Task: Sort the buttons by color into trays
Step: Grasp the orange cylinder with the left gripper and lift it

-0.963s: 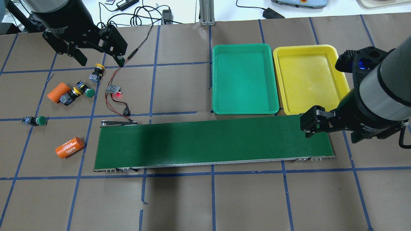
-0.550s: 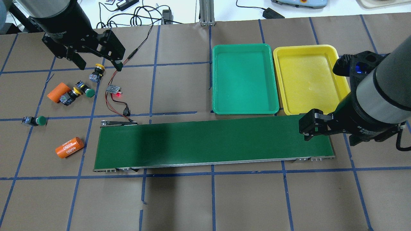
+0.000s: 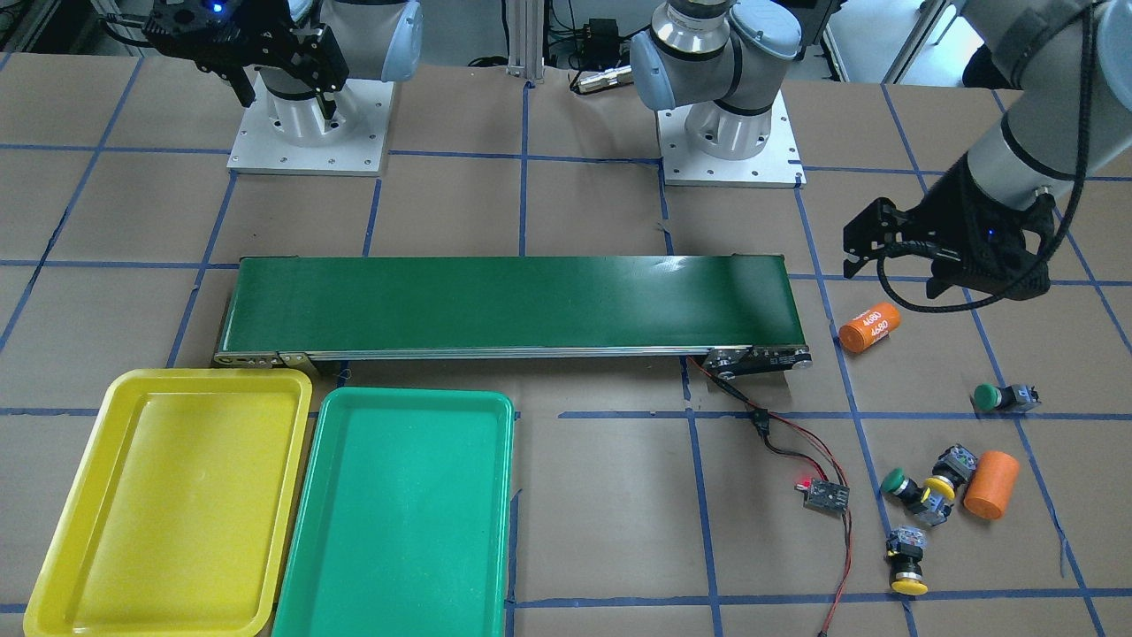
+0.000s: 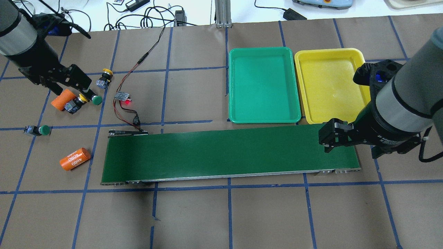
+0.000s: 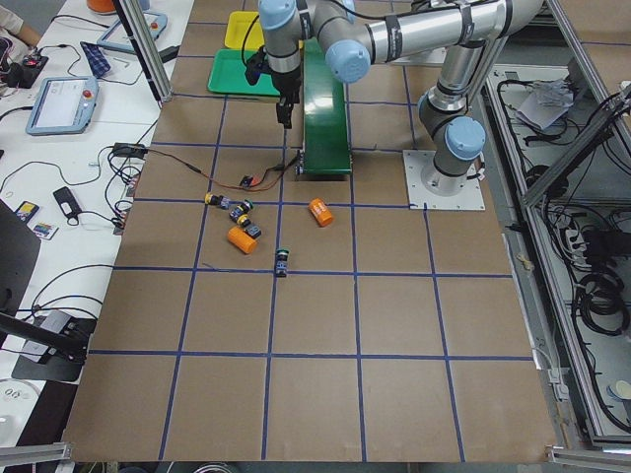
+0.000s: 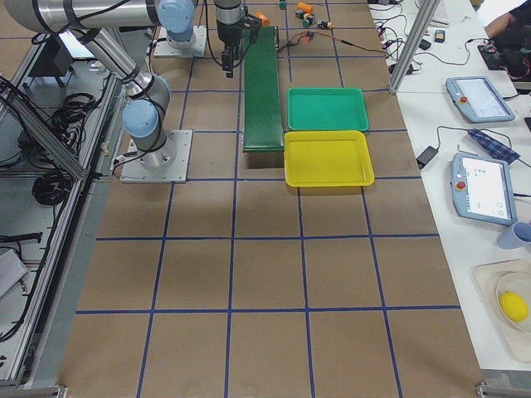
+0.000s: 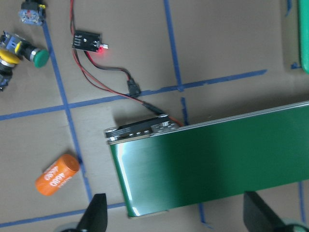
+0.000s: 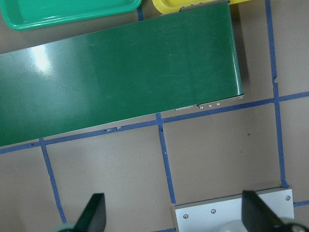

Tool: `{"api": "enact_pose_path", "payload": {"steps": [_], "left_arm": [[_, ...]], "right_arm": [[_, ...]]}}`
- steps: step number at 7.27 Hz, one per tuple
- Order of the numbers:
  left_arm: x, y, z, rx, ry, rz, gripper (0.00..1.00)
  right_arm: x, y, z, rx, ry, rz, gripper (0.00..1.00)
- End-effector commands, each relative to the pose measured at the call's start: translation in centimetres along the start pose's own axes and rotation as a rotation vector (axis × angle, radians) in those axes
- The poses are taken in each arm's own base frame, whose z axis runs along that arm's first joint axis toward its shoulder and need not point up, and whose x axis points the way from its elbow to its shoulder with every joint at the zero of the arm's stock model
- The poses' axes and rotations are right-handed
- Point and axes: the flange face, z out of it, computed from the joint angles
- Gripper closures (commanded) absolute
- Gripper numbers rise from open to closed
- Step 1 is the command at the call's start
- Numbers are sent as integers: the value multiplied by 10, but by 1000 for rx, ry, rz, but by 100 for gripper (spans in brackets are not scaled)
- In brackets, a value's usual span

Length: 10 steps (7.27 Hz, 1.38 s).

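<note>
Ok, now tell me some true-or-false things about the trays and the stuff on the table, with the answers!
1. The green tray has a button in it. False: it is empty.
2. The yellow tray sits right beside the green tray. True.
3. Something is riding on the conveyor belt. False: nothing is on it.
4. Two orange cylinders lie on the table. True.
5. One green button lies off by itself. True.
</note>
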Motion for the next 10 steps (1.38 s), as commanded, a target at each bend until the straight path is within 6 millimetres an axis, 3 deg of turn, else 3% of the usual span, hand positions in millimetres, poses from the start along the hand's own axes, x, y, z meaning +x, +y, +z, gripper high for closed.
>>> {"api": "enact_pose_path", "payload": {"steps": [1, 2, 4, 6, 10], "left_arm": [[-81, 52, 101, 35, -8, 165, 0], [-88, 65, 137, 56, -53, 284, 0], [-74, 86, 181, 29, -13, 396, 0], [-76, 86, 198, 10, 20, 499, 0], [-91, 76, 229, 8, -12, 506, 0]], "right_arm": [[1, -8, 9, -26, 13, 2, 0], [-1, -9, 7, -18, -2, 2, 0], [-3, -26, 6, 45, -10, 3, 0], [-3, -24, 8, 41, -11, 5, 0], [-3, -23, 9, 29, -10, 0, 0]]}}
